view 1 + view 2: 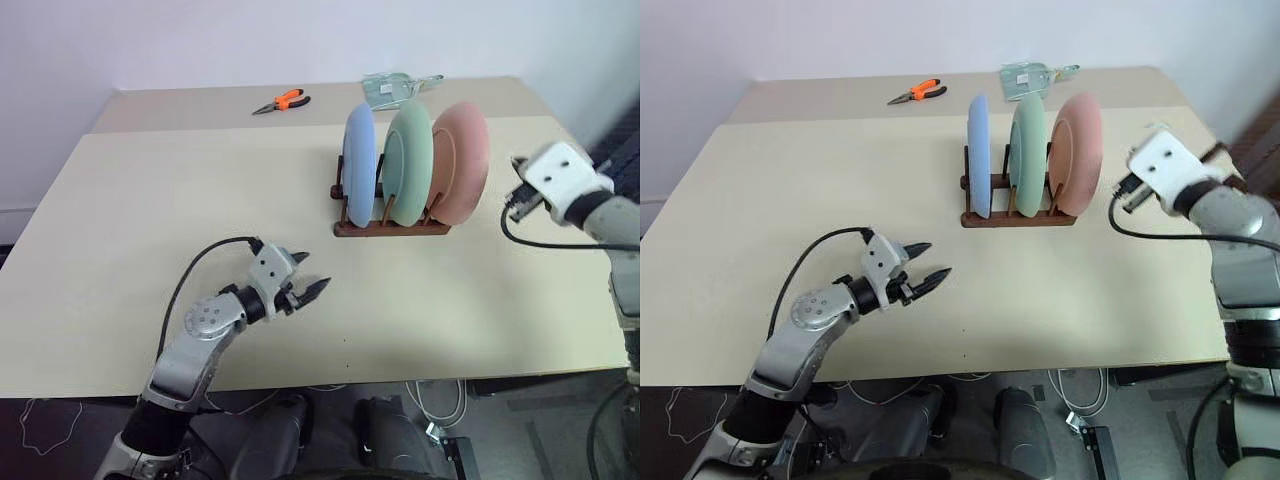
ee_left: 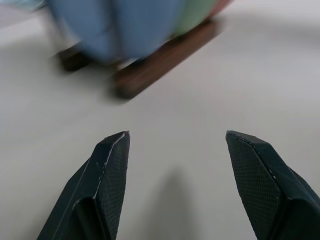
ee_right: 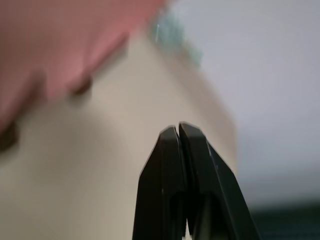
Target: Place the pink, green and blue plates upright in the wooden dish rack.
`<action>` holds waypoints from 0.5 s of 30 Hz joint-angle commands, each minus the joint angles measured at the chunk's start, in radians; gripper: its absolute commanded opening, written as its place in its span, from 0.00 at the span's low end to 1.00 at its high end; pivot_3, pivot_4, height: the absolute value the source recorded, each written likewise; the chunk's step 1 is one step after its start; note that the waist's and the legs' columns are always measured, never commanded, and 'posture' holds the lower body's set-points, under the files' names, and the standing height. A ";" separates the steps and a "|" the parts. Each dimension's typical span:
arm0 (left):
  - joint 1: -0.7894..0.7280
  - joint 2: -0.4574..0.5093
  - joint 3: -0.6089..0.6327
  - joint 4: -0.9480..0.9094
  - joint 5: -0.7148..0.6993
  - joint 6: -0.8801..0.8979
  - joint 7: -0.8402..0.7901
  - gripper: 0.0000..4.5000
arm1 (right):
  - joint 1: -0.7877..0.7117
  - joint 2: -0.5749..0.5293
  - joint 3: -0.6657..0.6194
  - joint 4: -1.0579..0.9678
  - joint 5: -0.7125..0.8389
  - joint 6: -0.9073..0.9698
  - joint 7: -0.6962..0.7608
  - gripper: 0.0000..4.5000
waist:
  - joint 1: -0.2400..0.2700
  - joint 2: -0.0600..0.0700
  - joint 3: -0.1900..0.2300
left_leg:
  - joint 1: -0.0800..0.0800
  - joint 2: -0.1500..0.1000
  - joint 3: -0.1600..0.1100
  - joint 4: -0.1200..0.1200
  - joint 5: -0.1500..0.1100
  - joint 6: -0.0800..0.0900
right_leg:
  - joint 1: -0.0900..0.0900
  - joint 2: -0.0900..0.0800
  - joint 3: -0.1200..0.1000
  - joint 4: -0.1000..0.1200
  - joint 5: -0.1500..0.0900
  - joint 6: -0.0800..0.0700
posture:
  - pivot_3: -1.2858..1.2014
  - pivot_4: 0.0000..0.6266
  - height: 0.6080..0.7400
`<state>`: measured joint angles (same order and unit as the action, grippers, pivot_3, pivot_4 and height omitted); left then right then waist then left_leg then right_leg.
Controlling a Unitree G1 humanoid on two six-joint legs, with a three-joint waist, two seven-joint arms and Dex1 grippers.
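Plates racked on table (image 1: 150, 200), three upright, both claws empty.

Left claw (image 1: 312, 275): released, fingers spread, low over bare table near the front edge, well apart from the rack, tips toward it. Orange-handled pliers (image 1: 283, 101): lying flat near the far edge. Wooden dish rack (image 1: 392, 228): dark brown, standing right of table centre. Blue plate (image 1: 359, 165): upright in the leftmost slot. Green plate (image 1: 410, 162): upright in the middle, just beside the blue. Pink plate (image 1: 462, 162): upright in the rightmost slot. Clear plastic packet (image 1: 392, 88): behind the rack at the far edge. Right claw (image 3: 178, 131): clenched, fingers pressed together on nothing, raised just right of the pink plate.
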<state>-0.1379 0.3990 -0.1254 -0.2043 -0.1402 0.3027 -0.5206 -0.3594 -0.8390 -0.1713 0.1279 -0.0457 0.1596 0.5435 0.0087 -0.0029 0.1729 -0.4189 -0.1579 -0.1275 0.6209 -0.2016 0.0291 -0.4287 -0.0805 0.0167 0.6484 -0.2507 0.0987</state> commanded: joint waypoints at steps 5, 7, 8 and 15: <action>0.076 0.094 0.208 0.101 0.032 -0.107 0.073 0.70 | 0.038 0.128 -0.131 0.117 0.193 -0.067 0.024 0.00 | 0.000 0.002 0.000 | 0.001 0.000 0.001 -0.001 0.000 0.000 | 0.000 0.000 0.001 0.001 0.000 0.000 | 0.52 0.24 0.90; 0.091 0.100 0.216 0.095 0.034 -0.117 0.074 0.70 | 0.039 0.133 -0.117 0.148 0.191 -0.092 0.036 0.00 | 0.004 0.002 0.000 | 0.001 0.000 0.001 -0.001 0.000 0.000 | 0.001 0.000 0.001 0.001 0.000 0.000 | 0.52 0.24 0.90; 0.098 0.101 0.220 0.093 0.034 -0.120 0.075 0.70 | 0.041 0.139 -0.109 0.152 0.192 -0.100 0.041 0.00 | 0.007 0.002 0.000 | 0.002 0.000 0.001 0.000 0.000 0.000 | 0.001 0.000 0.001 0.000 0.000 0.000 | 0.52 0.24 0.90; 0.140 0.066 0.215 0.046 0.051 -0.122 0.120 0.70 | 0.038 0.172 -0.074 0.157 0.194 -0.122 0.054 0.00 | 0.004 0.002 -0.001 | 0.002 0.000 0.001 0.000 -0.001 -0.001 | 0.001 0.000 0.001 0.001 0.000 0.000 | 0.52 0.24 0.90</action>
<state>-0.0045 0.4696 0.0864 -0.1264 -0.0973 0.1868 -0.4146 -0.3025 -0.6584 -0.2416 0.2954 0.1461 0.0667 0.5911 0.0132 -0.0009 0.1722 -0.4170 -0.1580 -0.1267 0.6211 -0.2023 0.0285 -0.4272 -0.0806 0.0175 0.6491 -0.2507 0.0987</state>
